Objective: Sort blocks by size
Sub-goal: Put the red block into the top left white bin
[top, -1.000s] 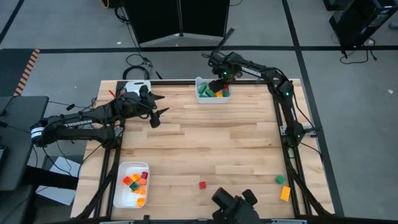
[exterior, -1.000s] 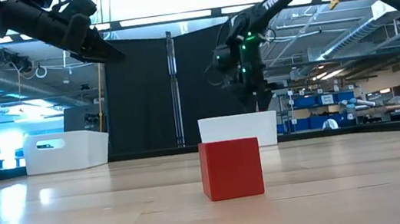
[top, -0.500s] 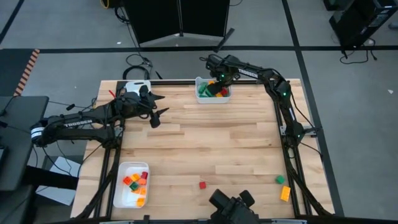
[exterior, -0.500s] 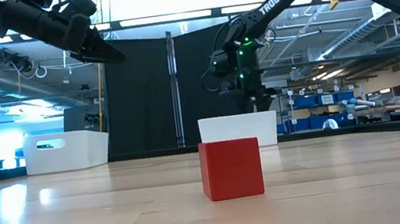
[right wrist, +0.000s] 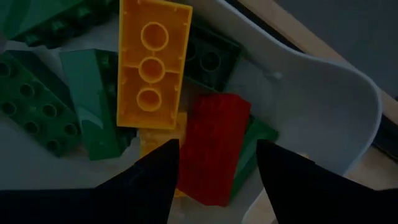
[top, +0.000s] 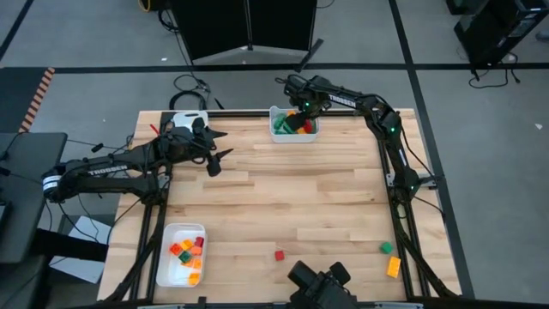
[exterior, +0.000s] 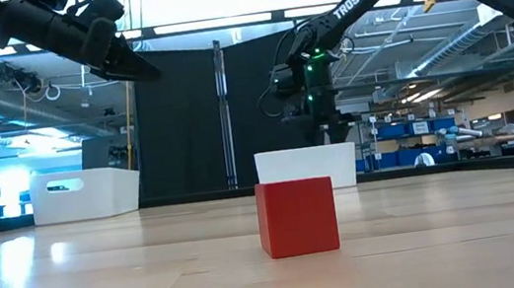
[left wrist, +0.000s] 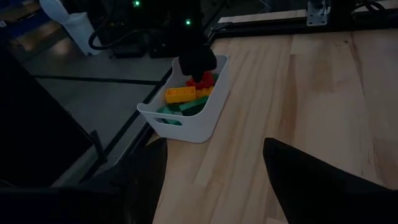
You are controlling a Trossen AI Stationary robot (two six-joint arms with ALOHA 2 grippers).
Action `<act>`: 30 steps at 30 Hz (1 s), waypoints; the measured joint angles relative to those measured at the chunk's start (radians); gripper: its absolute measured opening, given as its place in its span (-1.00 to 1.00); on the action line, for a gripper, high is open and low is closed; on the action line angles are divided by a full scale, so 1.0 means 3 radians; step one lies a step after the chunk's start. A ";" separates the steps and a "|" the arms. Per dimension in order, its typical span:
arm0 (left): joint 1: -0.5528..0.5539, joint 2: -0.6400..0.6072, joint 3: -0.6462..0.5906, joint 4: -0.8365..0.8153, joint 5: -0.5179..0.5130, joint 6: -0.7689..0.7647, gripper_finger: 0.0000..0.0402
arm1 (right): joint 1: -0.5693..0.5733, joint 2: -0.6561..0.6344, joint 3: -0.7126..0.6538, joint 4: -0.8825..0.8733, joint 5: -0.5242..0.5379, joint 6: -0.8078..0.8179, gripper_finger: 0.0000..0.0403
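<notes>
Landmark: the white tray (top: pixel 294 125) at the far edge of the table (top: pixel 283 197).

Right gripper (top: pixel 302 110) hangs directly over this tray, pointing down into it. Its fingers (right wrist: pixel 152 180) stand apart with nothing between them; released, a red block (right wrist: pixel 214 149) lying loose in the gap below. That red block lies flat, studs up, its long axis running roughly across the line from one finger to the other. Beside it an orange block (right wrist: pixel 152 65) lies upside down, hollow underside showing, long axis about parallel to the red one. Green blocks (right wrist: pixel 37 106) fill the rest of the tray, some lying at a slant to the orange one.

Left gripper (top: pixel 219 146) hovers above the table well to the left of the tray, aimed toward it, fingers (left wrist: pixel 311 177) spread, holding nothing.

Loose blocks well away from the tray, along the near edge: a small red cube (top: pixel 279 255) standing square on the wood, roughly straight across from the tray; toward the near right corner a small green block (top: pixel 386 247) and an orange block (top: pixel 394 267) just beside it, the orange one's long axis pointing roughly back toward the far edge.

Second white tray (top: pixel 167 257) at the near left corner, diagonally opposite, holds small red, orange and green blocks (top: pixel 189 253).
</notes>
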 joint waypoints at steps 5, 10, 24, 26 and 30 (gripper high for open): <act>0.0000 0.0000 0.0000 0.0001 0.0000 0.0000 0.37 | 0.0000 0.0000 0.0000 0.0069 0.0003 0.0007 0.12; 0.0000 0.0000 0.0000 0.0001 0.0000 0.0001 0.37 | 0.0000 0.0000 -0.0001 0.0257 0.0004 0.0007 0.12; 0.0000 0.0000 0.0000 0.0002 0.0000 0.0003 0.37 | 0.0001 0.0000 -0.0003 0.0398 -0.0020 0.0006 0.12; 0.0000 0.0000 0.0000 0.0002 -0.0001 0.0003 0.37 | 0.0001 0.0000 -0.0003 0.0396 -0.0027 0.0005 0.12; 0.0000 0.0000 0.0000 0.0002 -0.0001 0.0003 0.37 | 0.0006 0.0000 -0.0003 0.0395 -0.0028 -0.0002 0.13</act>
